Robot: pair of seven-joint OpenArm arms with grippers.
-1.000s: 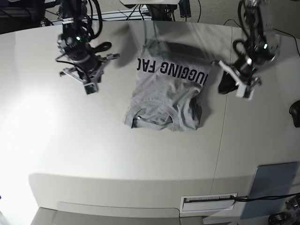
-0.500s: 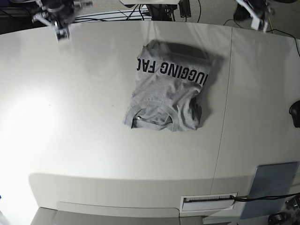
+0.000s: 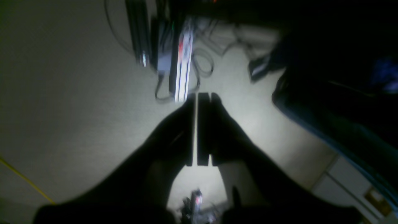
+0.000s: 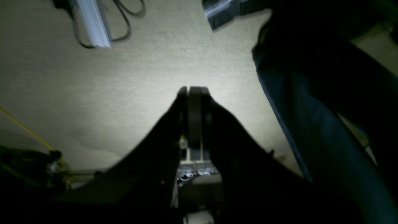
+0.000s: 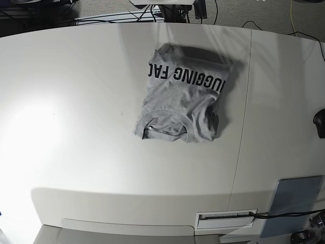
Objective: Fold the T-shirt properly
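White tabletop (image 5: 76, 152), folded shirt alone on it, both arms gone from the overhead view.

The left hand (image 3: 197, 99) and right hand (image 4: 193, 90) are each pressed closed and empty, aimed at carpet and cables off the table; a second ago they hovered beside the T-shirt (image 5: 183, 101). It lies upper centre, folded compactly, collar toward the bottom of the frame, lettering showing. The withdrawal suggests folding is done.

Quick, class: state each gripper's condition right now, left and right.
Left gripper: closed, holding nothing.
Right gripper: closed, holding nothing.
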